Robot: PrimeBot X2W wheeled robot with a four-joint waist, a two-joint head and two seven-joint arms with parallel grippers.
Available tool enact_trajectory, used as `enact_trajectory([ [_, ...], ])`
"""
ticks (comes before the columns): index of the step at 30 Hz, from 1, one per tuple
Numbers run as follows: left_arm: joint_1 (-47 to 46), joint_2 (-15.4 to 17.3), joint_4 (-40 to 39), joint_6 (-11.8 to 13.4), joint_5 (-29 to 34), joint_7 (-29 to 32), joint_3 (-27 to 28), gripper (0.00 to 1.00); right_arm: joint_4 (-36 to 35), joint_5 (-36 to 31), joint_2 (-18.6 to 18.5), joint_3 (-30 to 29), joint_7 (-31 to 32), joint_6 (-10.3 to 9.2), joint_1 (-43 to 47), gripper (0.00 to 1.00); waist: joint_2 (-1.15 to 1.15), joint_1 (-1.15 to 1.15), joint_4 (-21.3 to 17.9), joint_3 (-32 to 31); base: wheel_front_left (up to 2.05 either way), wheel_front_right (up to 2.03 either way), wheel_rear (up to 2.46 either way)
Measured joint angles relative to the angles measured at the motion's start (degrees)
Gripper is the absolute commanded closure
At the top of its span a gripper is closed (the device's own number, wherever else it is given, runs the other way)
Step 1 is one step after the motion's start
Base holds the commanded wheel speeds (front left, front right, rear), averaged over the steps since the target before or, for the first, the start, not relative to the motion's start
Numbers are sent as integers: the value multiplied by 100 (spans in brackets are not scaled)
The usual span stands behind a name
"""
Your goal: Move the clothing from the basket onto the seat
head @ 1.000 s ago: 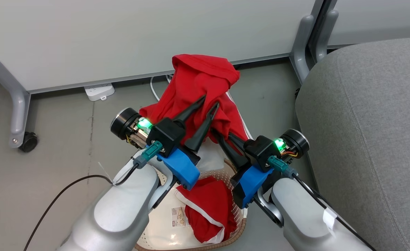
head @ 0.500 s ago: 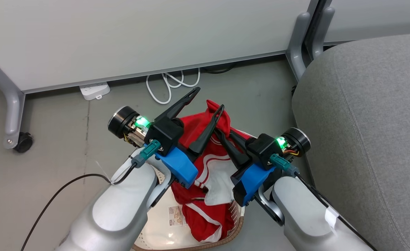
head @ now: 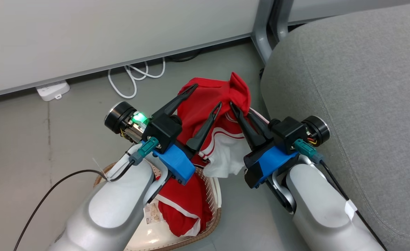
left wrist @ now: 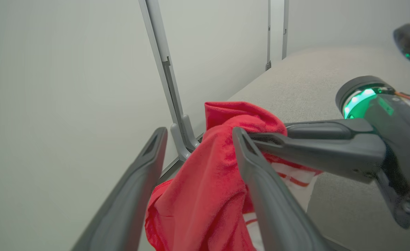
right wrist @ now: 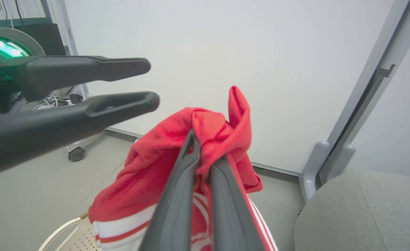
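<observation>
Your left tool (head: 207, 94) is wide open, fingers angled up toward the right. Your right tool (head: 235, 107) is pinched tight on the clothing (head: 198, 115), fingers angled up-left. Both forearms are raised, the fingertips of the two tools close together.

head camera high, looking down, wrist cameras close, facing the wall (head: 86, 28), all sharing the clothing (head: 205, 97)

Office-like room: partition panels (head: 104, 35), power strip (head: 52, 90)

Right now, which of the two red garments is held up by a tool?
The upper garment, pinched by the shut right tool; the other garment lies in the basket.
</observation>
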Motion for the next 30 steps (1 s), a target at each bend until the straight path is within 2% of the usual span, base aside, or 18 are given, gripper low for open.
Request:
enact_trajectory([
  [4, -58, 13, -8, -23, 29, 0, -51, 0, -137, -24, -1, -268, 0, 0, 59, 100, 0, 0, -212, 93, 0, 0, 0],
  [16, -176, 41, -87, -125, 91, 94, -420, 0, -862, -38, -4, -1472, 0, -1, 381, 100, 0, 0, -1184, 537, 0, 0, 0],
  [30, -185, 2, -149, -218, 87, 194, -835, 0, -1310, -70, -2, -2363, 0, 0, 774, 100, 0, 0, -1836, 995, 0, 0, 0],
])
